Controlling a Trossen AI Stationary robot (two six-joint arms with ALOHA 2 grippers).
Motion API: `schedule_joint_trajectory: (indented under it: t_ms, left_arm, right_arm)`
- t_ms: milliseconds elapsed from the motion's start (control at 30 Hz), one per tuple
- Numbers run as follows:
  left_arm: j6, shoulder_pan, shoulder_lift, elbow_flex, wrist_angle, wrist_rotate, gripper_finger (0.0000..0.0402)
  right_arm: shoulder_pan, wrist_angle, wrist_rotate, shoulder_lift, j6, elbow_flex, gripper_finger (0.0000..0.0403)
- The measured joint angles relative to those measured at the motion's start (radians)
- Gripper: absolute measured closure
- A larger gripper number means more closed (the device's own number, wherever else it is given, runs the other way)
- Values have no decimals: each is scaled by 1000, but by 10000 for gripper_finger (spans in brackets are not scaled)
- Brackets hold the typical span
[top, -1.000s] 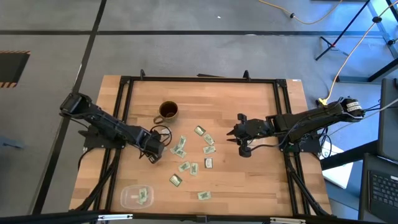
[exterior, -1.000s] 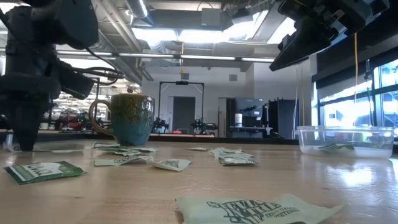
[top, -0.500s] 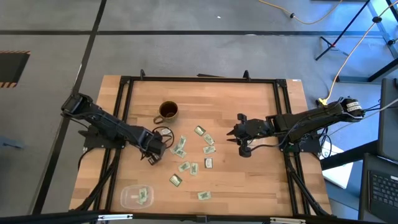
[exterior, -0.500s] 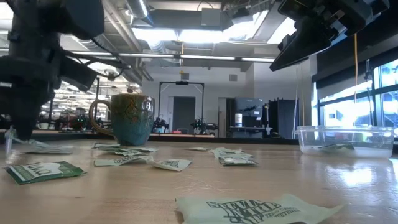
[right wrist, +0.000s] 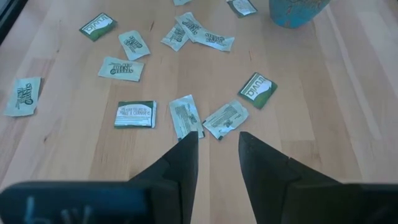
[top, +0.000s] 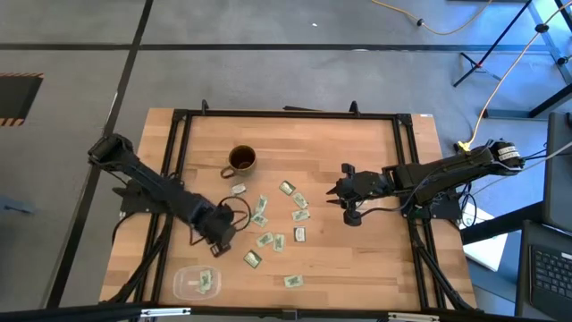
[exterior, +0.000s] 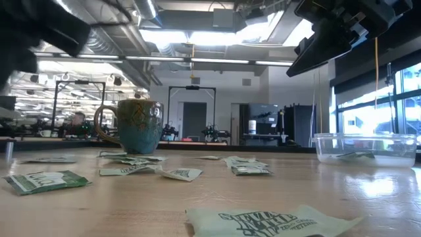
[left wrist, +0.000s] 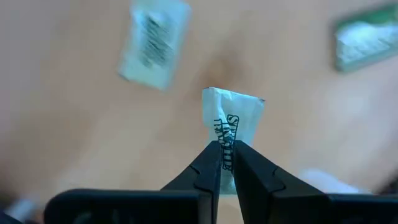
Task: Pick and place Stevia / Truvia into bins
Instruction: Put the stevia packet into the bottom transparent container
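Observation:
Several green-and-white Stevia / Truvia sachets (top: 279,224) lie flat across the middle of the wooden table. A clear bin (top: 197,283) with sachets in it stands at the near left. The low view shows a clear bin (exterior: 365,149) too. My left gripper (top: 217,241) hangs between the sachets and the near-left bin, shut on one white sachet (left wrist: 233,115). My right gripper (top: 331,197) waits open above the table's right half, with nothing between its fingers (right wrist: 186,155). My left gripper pinches the white sachet by one short end (left wrist: 227,134) between its two fingertips. The fingers point down from above. The sachet hangs below them, lifted clear of the table, with its free end toward the wood.
A mug (top: 242,159) stands at the far left of the sachets, brown from above and teal from the side (exterior: 138,125). Black frame rails (top: 179,161) run along the table's edges. One sachet (exterior: 276,221) lies close to the low camera.
My left gripper has risen from the table beside the mug and gone toward the near edge and the bin, so that its fingers have left the low view. A white sachet has come up with it, clear of the wood.

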Motion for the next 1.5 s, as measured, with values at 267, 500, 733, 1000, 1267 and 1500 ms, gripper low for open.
schedule_joint_trajectory:
  t_ms: [267, 500, 733, 1000, 1267, 1500]
  left_arm:
    - [-417, -267, 2, 37, 112, -25, 370]
    - [-694, -439, 79, 38, 243, -112, 377]
    - [-812, -485, 193, 37, 293, -31, 378]
    - [-811, -484, 209, 37, 293, -31, 360]
    - [-845, -481, 132, 37, 289, -48, 320]
    - [-792, -467, 86, 37, 286, -169, 307]
  right_arm:
    - [0, 0, 0, 0, 0, 0, 284]
    - [0, 6, 0, 0, -2, 0, 284]
    - [0, 9, 0, 0, -3, 0, 284]
    - [0, 16, 0, 0, 1, 0, 284]
    - [0, 15, 0, 0, 1, 0, 284]
    - [0, 15, 1, 0, -8, 0, 284]
